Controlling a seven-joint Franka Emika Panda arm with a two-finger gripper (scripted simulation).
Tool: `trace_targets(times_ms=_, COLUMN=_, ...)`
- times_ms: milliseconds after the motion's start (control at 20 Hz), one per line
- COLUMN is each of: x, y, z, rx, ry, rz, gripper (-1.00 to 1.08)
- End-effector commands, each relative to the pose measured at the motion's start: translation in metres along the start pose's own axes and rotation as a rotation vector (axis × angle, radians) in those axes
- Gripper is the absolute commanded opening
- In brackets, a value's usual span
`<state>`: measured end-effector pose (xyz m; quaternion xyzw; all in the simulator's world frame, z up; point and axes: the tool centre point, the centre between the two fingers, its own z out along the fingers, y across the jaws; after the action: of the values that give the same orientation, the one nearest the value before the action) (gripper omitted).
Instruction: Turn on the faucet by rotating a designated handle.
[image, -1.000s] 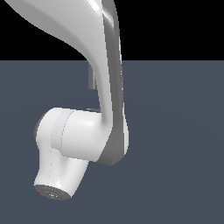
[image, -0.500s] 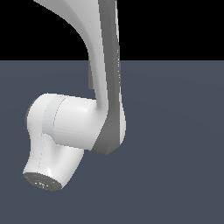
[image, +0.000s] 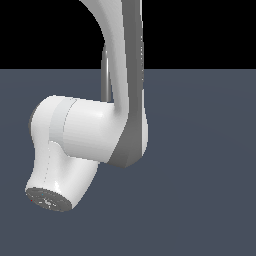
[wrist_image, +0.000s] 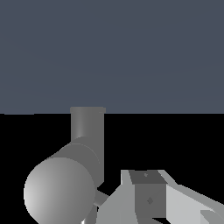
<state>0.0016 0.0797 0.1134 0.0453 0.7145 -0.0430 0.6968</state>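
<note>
Claw (wrist_image: 151, 205) beside the faucet (wrist_image: 76, 175), its state impossible to tell.
White arm (image: 90, 130) hides most of the faucet in the exterior view.

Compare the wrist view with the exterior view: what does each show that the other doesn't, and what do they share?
Only the wrist view shows the faucet's thick cylindrical body with a rounded end and part of the gripper beside it; whether the gripper is open cannot be told. Only the exterior view shows the big white robot arm, which hides nearly everything behind it. Both show the slate-grey floor and a grey upright tube of the faucet.
</note>
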Motion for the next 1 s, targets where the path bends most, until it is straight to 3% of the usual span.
trace_targets(times_ms=0, x=-0.02, y=-0.005, z=0.0, rx=0.005, ry=-0.022, rz=0.001, gripper=-1.0)
trace_targets(times_ms=250, x=-0.035, y=-0.009, z=0.0, rx=0.004, ry=-0.024, rz=0.002, gripper=-1.0)
trace_targets(times_ms=300, x=-0.013, y=-0.011, z=0.0, rx=0.007, ry=0.011, rz=-0.002, gripper=-1.0)
trace_targets(times_ms=950, x=-0.053, y=-0.052, z=-0.001, rx=0.003, ry=-0.024, rz=0.002, gripper=-1.0)
